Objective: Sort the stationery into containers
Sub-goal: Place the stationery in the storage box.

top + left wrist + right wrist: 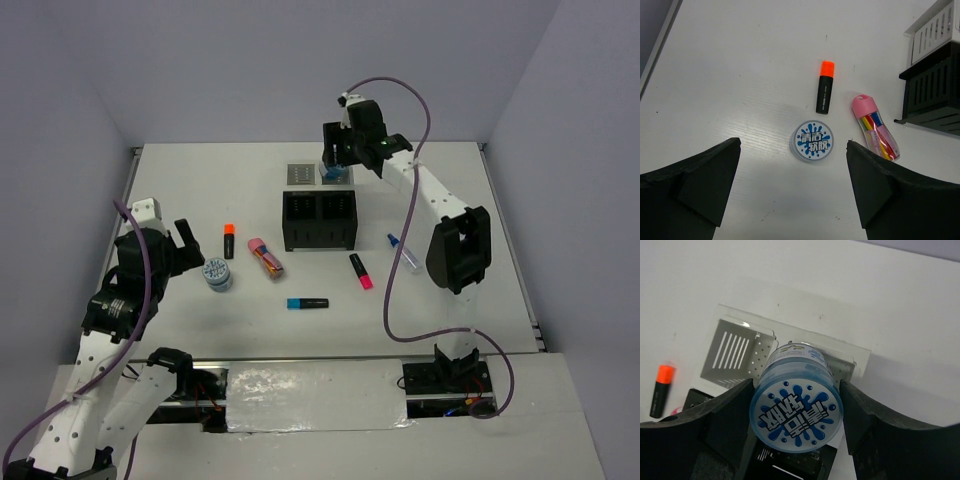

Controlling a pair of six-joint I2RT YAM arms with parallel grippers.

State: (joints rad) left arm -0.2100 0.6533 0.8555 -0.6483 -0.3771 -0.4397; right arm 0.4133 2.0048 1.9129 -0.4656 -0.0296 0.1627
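Okay, top view: the right gripper (335, 165) hung over two light grey square trays (302, 173), beyond the black two-compartment box (320, 222). The left gripper (190, 245) had a round blue-white patterned tub (217, 275) just ahead of it.

Left wrist: the jaws stood wide apart and held nothing. That tub lay just past the fingertips, with an orange-capped black highlighter (824, 86) further ahead.

Right wrist: the fingers clamped a second blue-white tub (796, 410) above the tray directly below. The step looked like placing. The next move likely called for lowering, then release.
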